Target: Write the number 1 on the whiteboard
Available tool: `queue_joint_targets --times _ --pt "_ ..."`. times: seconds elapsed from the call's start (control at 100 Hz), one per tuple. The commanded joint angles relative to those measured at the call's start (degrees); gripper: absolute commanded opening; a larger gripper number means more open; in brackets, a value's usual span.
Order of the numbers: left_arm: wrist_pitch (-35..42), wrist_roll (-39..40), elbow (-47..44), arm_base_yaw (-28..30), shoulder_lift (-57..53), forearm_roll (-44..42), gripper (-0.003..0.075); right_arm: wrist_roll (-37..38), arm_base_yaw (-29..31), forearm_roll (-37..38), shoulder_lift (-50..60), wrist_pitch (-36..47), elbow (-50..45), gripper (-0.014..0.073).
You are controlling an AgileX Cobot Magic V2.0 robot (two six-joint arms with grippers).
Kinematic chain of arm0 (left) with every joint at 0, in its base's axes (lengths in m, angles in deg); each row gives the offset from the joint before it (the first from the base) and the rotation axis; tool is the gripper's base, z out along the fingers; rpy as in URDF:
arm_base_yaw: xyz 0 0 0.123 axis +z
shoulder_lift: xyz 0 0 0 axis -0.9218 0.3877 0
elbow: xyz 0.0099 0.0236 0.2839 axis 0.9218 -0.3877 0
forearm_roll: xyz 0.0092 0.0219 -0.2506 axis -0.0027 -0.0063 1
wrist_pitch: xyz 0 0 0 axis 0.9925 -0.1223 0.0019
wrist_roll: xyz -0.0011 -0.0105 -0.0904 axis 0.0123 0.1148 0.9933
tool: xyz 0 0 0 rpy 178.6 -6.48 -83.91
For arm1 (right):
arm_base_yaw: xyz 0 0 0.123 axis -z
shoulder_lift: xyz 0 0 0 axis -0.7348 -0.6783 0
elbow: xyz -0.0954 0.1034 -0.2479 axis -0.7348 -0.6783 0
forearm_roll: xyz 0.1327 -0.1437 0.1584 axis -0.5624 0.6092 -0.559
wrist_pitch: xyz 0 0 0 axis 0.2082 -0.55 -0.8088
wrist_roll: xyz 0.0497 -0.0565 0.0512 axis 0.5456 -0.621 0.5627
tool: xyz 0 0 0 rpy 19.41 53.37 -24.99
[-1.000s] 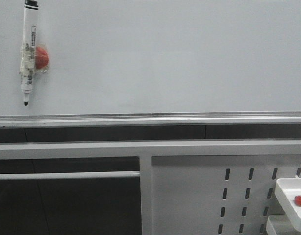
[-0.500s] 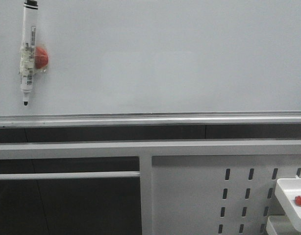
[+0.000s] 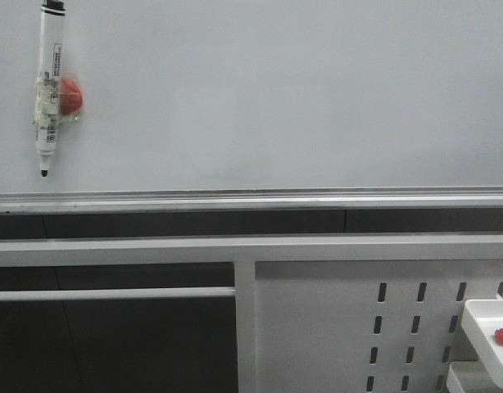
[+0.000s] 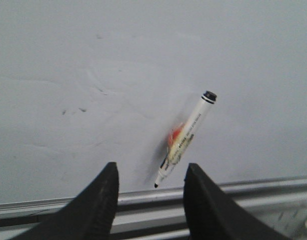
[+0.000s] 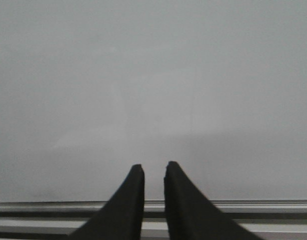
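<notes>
Nothing written yet: the large pale grey-white whiteboard (image 3: pixel 301 98) is blank, the white-bodied black-tipped marker pen (image 3: pixel 48 90) hangs untouched at its left, left pincer (image 4: pixel 149 181) wide and empty, right pincer (image 5: pixel 153 175) nearly closed, empty.

Dim, flat, even light, soft focus, no glare

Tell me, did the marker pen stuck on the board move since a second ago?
No. The marker pen hangs at the same spot on the whiteboard, its tip just as far above the silver rail as before.
</notes>
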Motion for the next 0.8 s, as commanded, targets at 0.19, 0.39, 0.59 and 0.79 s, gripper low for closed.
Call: queue_joint_targets --times 0.19,0.39,0.59,0.79 --pt "-3.15 -8.33 11.85 -7.52 27.48 -1.90 0.0355 -4.19 -5.14 0.82 -15.08 4.09 6.19 0.0224" --pt "13.46 -8.22 11.85 -12.32 35.69 -1.52 0.0304 -4.19 -7.62 1.10 -16.24 5.11 6.19 0.0224" --pt "22.79 -8.22 11.85 -14.23 42.05 -0.58 0.0304 -4.19 -7.62 1.10 -16.24 5.11 6.19 0.0224" --pt "28.48 -8.22 11.85 -14.23 48.57 2.96 0.0304 -4.19 -7.62 1.10 -16.24 5.11 6.19 0.0224"
